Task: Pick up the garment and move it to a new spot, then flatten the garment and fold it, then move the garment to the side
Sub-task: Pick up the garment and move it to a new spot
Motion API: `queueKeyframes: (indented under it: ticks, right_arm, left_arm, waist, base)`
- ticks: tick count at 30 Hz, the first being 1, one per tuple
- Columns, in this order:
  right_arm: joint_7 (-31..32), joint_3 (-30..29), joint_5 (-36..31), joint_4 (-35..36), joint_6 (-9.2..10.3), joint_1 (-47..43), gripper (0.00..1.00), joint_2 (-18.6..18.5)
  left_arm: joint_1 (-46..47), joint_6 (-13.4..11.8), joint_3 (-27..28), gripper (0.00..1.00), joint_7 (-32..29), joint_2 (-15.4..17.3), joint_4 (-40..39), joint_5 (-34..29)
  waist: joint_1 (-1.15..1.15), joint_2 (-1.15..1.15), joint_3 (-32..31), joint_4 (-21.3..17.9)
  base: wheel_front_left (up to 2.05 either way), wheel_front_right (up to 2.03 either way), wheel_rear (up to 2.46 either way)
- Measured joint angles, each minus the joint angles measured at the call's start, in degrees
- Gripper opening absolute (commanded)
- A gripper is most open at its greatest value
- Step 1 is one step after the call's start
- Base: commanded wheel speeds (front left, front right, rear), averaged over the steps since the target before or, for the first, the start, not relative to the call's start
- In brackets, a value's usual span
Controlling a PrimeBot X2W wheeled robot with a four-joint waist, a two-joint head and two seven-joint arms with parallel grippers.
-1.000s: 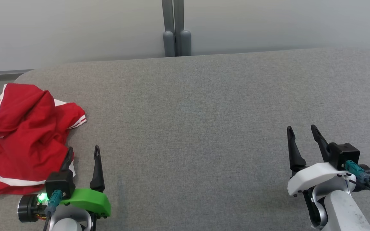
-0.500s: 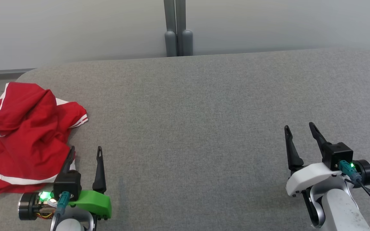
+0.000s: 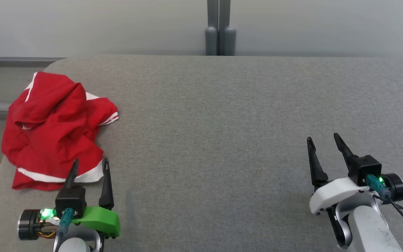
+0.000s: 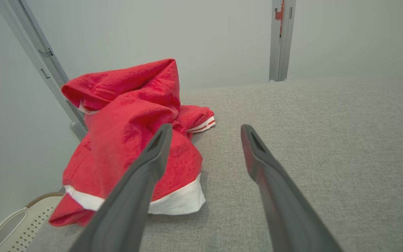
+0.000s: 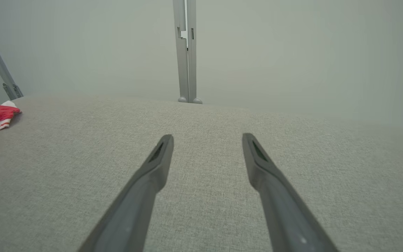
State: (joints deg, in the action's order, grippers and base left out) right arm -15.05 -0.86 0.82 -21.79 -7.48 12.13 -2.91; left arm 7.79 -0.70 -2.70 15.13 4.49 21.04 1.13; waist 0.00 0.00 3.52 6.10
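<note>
1. Two grippers are showing in the head view. The left gripper (image 3: 90,161) is hovering with its fingers spread and nothing between them, tips at the near white-banded hem of the garment (image 3: 54,129). The red garment is lying crumpled at the left end of the grey padded surface (image 3: 222,122). The right gripper (image 3: 322,137) is hanging well apart at the right, fingers released and empty.
2. Left wrist view: one finger (image 4: 152,157) is crossing in front of the heap. Whether it is touching cannot be told. The other is pointing over bare surface beside the hem.
3. Right wrist view: both fingers are lying apart over bare surface, with the garment at the far left edge.
4. Progress, as a judgement: no step is appearing complete. Picking up, moving, flattening, folding and setting aside are all remaining.
</note>
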Motion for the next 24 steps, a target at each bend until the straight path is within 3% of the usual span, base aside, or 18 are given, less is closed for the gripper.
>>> queueKeyframes:
  ticks: [24]
  right_arm:
    - [0.00, 3.45, 1.37, -1.32, 0.00, 0.10, 1.00, 0.09]
  left_arm:
    - [-1.75, -0.75, 5.02, 1.00, 0.00, -0.20, 0.81, 0.83]
  waist:
    - [0.00, 0.00, 0.50, 19.37]
  base:
    - [0.00, 0.00, 0.00]
